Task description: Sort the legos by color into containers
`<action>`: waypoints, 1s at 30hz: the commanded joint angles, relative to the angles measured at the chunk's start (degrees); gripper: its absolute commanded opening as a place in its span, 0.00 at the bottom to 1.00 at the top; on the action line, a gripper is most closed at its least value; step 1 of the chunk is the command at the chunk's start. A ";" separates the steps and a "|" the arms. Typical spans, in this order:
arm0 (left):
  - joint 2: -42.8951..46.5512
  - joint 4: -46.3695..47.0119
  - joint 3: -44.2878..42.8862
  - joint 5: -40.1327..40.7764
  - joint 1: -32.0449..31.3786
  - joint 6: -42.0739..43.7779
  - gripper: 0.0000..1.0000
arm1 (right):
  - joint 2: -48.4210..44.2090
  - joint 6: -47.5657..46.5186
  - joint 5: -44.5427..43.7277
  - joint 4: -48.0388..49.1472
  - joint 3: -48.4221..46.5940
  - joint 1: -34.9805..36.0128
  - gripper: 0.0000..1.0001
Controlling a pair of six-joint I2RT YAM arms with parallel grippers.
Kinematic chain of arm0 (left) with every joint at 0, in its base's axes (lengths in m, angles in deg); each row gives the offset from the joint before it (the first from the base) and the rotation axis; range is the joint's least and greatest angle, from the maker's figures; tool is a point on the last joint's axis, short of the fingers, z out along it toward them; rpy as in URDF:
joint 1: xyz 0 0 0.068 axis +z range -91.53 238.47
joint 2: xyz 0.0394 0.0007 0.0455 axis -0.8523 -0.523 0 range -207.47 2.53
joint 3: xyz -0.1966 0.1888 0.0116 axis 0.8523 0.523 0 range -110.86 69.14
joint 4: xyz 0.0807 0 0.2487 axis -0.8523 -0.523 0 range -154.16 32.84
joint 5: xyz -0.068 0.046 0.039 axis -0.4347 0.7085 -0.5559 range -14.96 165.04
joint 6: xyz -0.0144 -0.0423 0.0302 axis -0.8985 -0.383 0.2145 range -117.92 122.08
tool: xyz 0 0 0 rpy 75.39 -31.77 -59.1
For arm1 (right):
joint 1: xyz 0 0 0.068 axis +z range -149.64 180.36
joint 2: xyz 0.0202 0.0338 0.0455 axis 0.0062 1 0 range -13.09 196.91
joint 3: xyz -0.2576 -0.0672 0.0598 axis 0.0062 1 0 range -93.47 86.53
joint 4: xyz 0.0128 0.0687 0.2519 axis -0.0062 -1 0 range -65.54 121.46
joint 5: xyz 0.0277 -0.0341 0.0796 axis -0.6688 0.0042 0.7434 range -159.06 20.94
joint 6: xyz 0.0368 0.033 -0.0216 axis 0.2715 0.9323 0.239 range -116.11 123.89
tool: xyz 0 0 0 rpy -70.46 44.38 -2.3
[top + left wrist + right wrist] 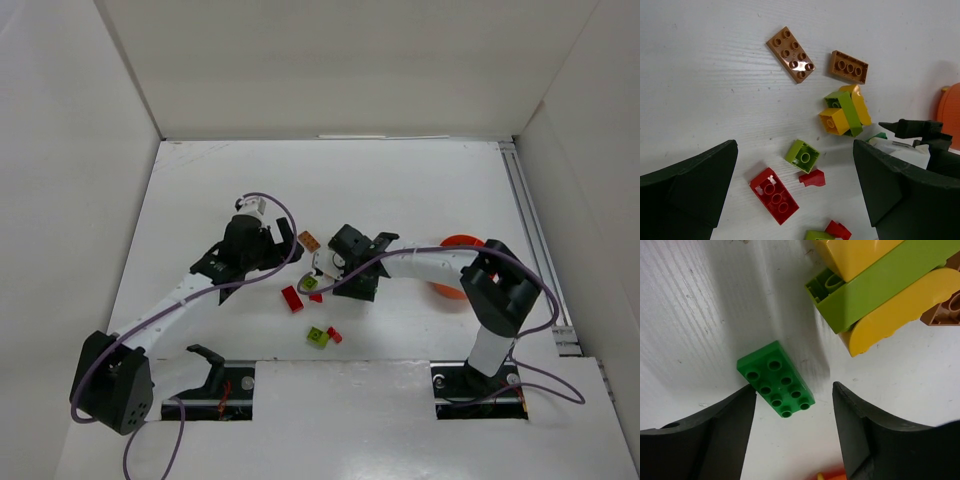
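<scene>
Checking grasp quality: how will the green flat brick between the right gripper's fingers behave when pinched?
The green flat brick looks like rigid moulded plastic, so probably won't flex. Thin, lying studs-up on the table, it likely slides rather than tips. It sits skewed to the right gripper, so it may twist when pinched.

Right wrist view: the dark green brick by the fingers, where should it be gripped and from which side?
Take the dark green brick across its two long side walls, coming straight down. It lies flat, studs up, apart from the yellow and lime stack, so both walls are free. Its length runs diagonal to the open right gripper, so a wrist turn would probably help.
</scene>
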 commanded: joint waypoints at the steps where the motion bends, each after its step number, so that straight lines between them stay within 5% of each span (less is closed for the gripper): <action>1: 0.36 0.61 -1.28 1.18 0.24 0.61 1.00 | 0.94 -1.66 0.78 0.50 -1.28 0.63 0.67; 4: 0.36 0.61 -1.81 1.18 0.24 0.61 1.00 | 1.56 -2.80 1.92 0.50 -1.28 0.63 0.47; 12: -0.17 -0.53 -2.87 2.85 0.24 0.61 1.00 | -0.19 -2.02 1.84 1.12 -0.75 0.63 0.23; 21: 0.36 -0.01 -4.09 2.85 0.24 1.66 1.00 | -14.25 3.96 -2.91 6.48 2.32 0.01 0.19; 30: -1.39 2.45 -6.99 0.92 0.24 3.86 1.00 | -34.62 21.59 -10.97 8.42 7.51 -17.79 0.22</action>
